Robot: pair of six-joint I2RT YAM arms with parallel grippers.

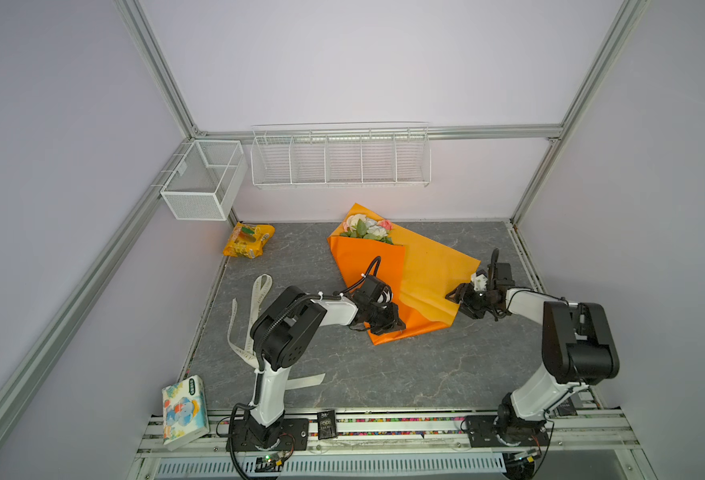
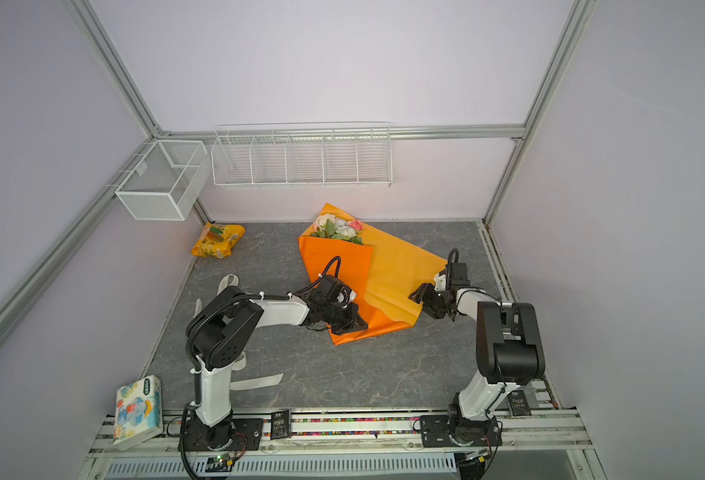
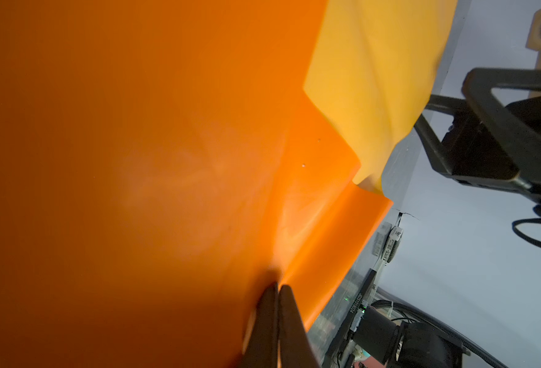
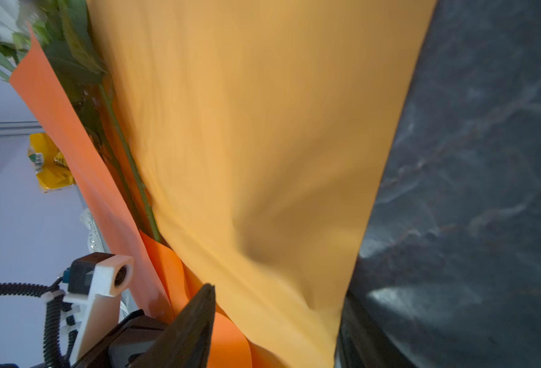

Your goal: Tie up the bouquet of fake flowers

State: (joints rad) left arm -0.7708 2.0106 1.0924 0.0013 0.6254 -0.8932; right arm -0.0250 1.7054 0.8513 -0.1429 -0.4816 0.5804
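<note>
The bouquet of fake flowers (image 1: pixel 367 227) (image 2: pixel 338 227) lies at the back middle of the table on an orange paper wrap (image 1: pixel 425 266). A darker flap of the wrap is folded over the stems. My left gripper (image 1: pixel 390 323) (image 2: pixel 352 324) sits at the wrap's near corner, and in the left wrist view it (image 3: pixel 277 286) is shut, pinching the orange paper. My right gripper (image 1: pixel 456 296) (image 2: pixel 419 296) is at the wrap's right edge. Its jaws (image 4: pixel 278 293) stand apart with the lighter sheet between them. Green stems (image 4: pixel 125 153) show inside the fold.
A cream ribbon (image 1: pixel 255 307) lies loose at the table's left, partly under the left arm. A yellow snack packet (image 1: pixel 249 240) sits at the back left. A tissue pack (image 1: pixel 184 411) is at the front left. A mesh basket (image 1: pixel 203 178) and a wire rack (image 1: pixel 340 156) hang on the walls.
</note>
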